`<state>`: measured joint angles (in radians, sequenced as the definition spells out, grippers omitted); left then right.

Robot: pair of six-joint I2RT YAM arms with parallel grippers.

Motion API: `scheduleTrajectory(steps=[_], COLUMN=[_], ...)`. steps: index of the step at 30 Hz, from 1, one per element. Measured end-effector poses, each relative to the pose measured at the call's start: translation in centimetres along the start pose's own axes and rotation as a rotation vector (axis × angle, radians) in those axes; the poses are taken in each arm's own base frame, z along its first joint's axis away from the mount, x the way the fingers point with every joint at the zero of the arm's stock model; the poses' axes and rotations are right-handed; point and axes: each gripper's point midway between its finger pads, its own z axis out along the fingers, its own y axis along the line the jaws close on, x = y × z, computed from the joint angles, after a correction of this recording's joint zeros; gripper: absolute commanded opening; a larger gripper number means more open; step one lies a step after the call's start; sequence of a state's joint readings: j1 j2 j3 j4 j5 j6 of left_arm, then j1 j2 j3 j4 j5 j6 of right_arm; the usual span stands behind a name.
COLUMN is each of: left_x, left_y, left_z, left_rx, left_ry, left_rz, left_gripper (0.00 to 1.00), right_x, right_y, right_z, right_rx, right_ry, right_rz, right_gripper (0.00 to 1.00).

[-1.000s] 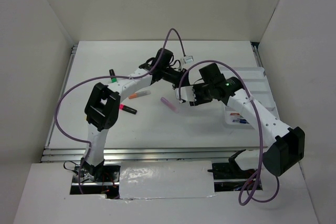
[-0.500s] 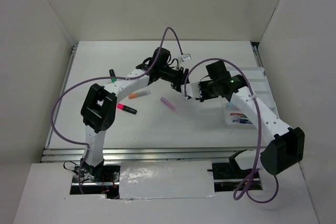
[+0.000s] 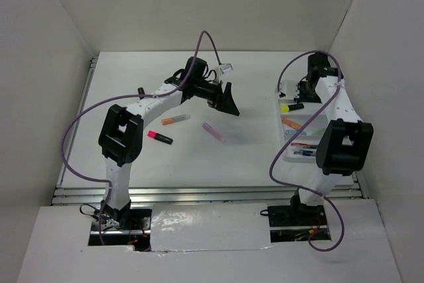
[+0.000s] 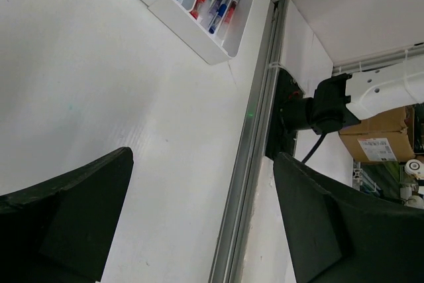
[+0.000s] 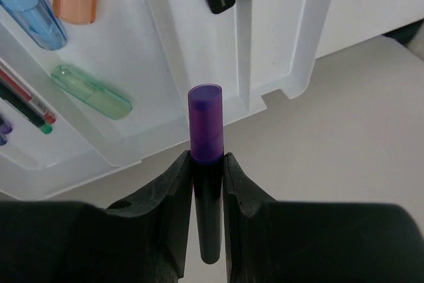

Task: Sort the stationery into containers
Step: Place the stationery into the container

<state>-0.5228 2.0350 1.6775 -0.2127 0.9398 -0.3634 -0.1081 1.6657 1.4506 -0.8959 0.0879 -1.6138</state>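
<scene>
Right gripper (image 5: 207, 164) pinches a stubby black highlighter with a purple cap (image 5: 205, 120), cap end toward an end wall of the white, shallow, divided plastic tray (image 5: 278, 38). Tray compartments hold a pastel green marker (image 5: 93, 91), a pastel blue marker (image 5: 30, 14) and thin pens (image 4: 222, 4). Left gripper (image 4: 204, 157) hangs above the white table (image 4: 99, 64), jaws spread wide, holding nothing. A lilac marker (image 3: 213, 130) and a pink-capped black highlighter (image 3: 159, 138) lie loose on the table.

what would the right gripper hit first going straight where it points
Probably the white tray, near its end wall; the purple-capped marker in the right gripper would touch first. Depth unclear.
</scene>
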Motion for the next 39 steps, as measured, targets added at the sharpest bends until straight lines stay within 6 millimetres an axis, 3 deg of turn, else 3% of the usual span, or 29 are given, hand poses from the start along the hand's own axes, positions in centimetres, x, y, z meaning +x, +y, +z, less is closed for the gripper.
scheduleTrajectory(steps=[5,19,28,39], left_x=[0.2,-0.3,-0.6,-2.1], left_y=[-0.1,-0.4,-0.2,2.7], left_z=[0.0,-0.1,-0.5,-2.9], left_rx=[-0.001,0.001,0.01,-0.023], left_ry=[0.009,0.006,-0.006,-0.091], left_rz=[0.002,0.018,0.02,-0.032], left_gripper=[0.99,0.99,0.99,0.99], right_x=[0.4,-1.1,-5.6,-6.0], right_y=[-1.6,-1.7,-1.3,0.3], right_z=[1.9,3.9,4.3,6.4], right_rx=[-0.058,-0.195,-0.198,-0.259], right_ry=[0.053,0.204,0.15,0.153], right_rz=[0.021,0.006,-0.078,-0.093], right_gripper=[0.02,0.02,0.07,0.16])
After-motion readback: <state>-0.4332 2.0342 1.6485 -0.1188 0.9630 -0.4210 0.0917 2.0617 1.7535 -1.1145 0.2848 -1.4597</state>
